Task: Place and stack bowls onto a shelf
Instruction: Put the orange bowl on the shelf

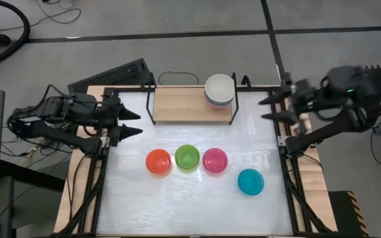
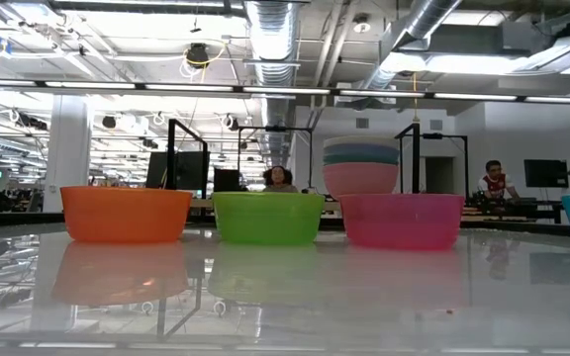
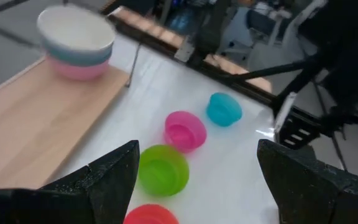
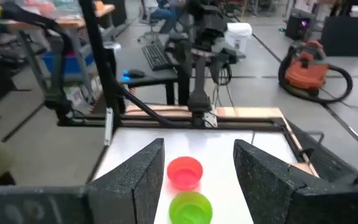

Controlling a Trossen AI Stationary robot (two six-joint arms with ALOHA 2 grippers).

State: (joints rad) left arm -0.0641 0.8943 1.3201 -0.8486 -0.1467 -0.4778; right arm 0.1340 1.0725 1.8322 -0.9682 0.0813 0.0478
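A stack of larger bowls, cream-white on top with blue and pink below, sits on the right end of the light-wood shelf at the table's far edge. No dark green bowl shows. Four smaller bowls rest base-down on the white tabletop: red-orange, lime green and magenta in a row, and teal nearer and to the right. My left gripper hovers open at the table's left edge. My right gripper hovers open at the right edge, beside the shelf.
A black frame borders the white tabletop. The shelf's left half is bare wood, with black wire end loops. A keyboard lies beyond the table's left edge. People sit in the room behind.
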